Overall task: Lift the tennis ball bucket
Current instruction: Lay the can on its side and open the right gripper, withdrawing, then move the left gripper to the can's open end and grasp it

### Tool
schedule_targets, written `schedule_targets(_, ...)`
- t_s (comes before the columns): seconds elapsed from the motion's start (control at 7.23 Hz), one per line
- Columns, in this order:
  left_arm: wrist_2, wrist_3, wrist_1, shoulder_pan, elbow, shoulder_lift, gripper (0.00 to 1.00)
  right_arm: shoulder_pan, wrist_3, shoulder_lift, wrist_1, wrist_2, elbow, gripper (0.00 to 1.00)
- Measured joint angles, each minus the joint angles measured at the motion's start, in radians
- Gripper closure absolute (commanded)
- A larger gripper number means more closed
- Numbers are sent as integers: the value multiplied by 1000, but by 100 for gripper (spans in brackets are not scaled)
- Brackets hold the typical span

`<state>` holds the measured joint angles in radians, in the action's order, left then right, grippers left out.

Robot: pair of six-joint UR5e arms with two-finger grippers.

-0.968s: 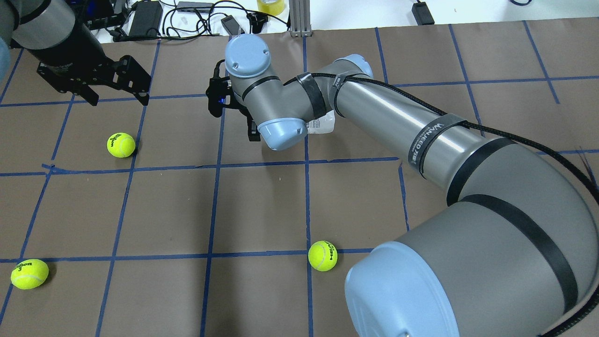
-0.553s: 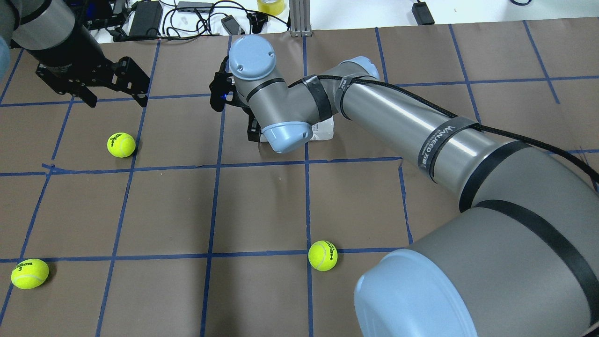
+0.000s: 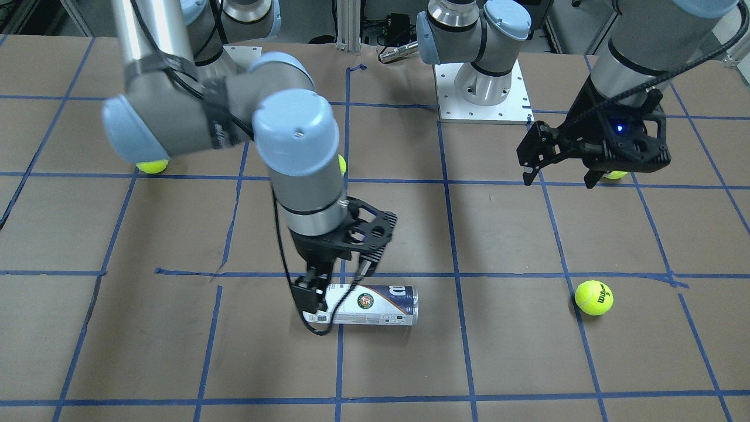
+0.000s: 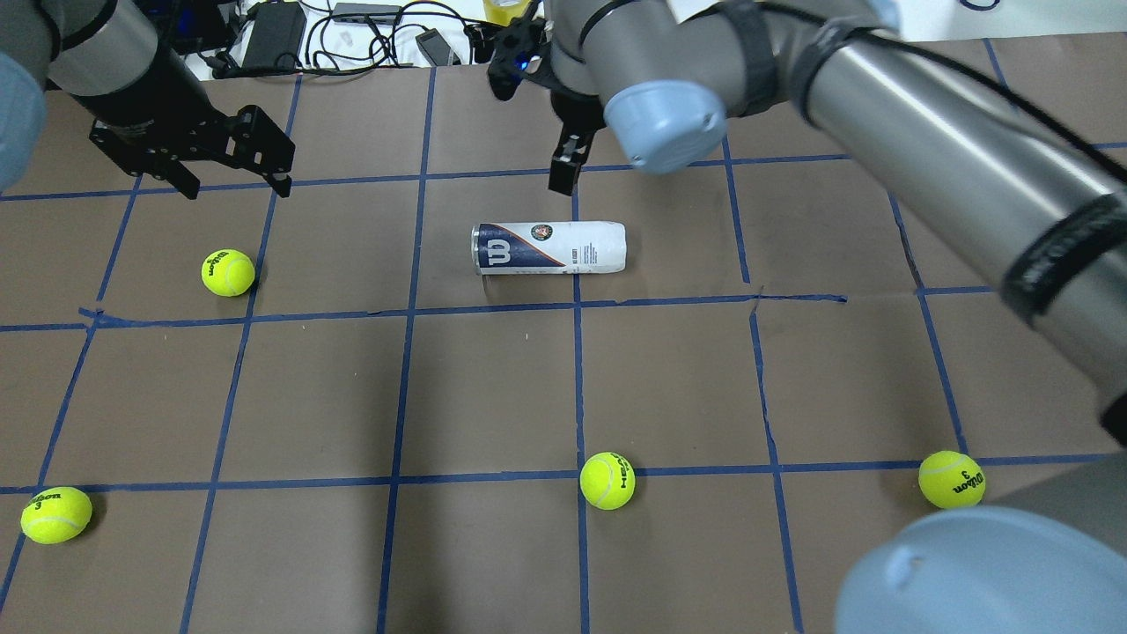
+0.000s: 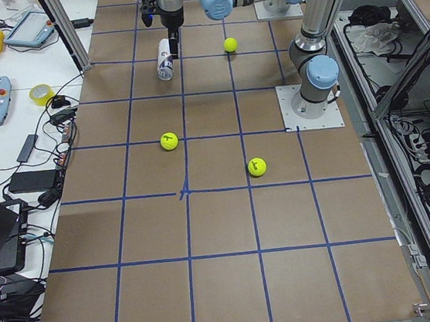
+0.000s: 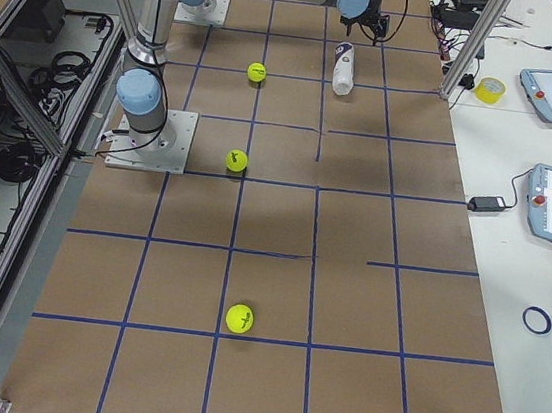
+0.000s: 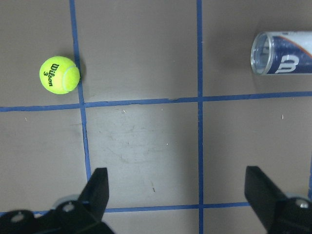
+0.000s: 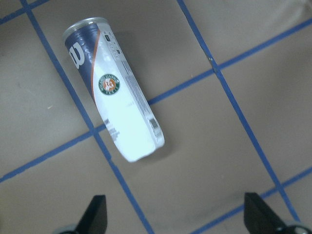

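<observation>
The tennis ball bucket (image 4: pixel 550 248), a clear tube with a white and navy label, lies on its side on the brown table. It also shows in the front view (image 3: pixel 375 305) and the right wrist view (image 8: pixel 114 92). My right gripper (image 4: pixel 537 123) hangs open and empty above the tube's far side, not touching it. In the right wrist view its fingers (image 8: pixel 95 214) stand wide apart, clear of the tube. My left gripper (image 4: pixel 236 185) is open and empty at the far left. The left wrist view shows the tube's open end (image 7: pixel 282 59) at the upper right.
Several loose tennis balls lie on the table: one near my left gripper (image 4: pixel 228 272), one front left (image 4: pixel 55 514), one front middle (image 4: pixel 607 481), one front right (image 4: pixel 951 479). Cables and adapters (image 4: pixel 273 35) lie beyond the far edge.
My right arm has risen and swung back from low over the tube, which now lies uncovered on the table. My left gripper has shifted slightly right.
</observation>
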<state>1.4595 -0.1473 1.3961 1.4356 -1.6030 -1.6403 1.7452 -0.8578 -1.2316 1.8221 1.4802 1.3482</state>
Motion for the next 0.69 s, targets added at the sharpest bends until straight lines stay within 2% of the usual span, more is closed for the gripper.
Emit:
schedule_targets(0.41, -260, 71, -290, 3, -82, -129, 0, -121, 283, -155, -163, 35, 8, 0)
schedule_targets(0.69, -362, 83, -414, 14, -110, -227, 1, -148, 515, -188, -195, 77, 12, 0)
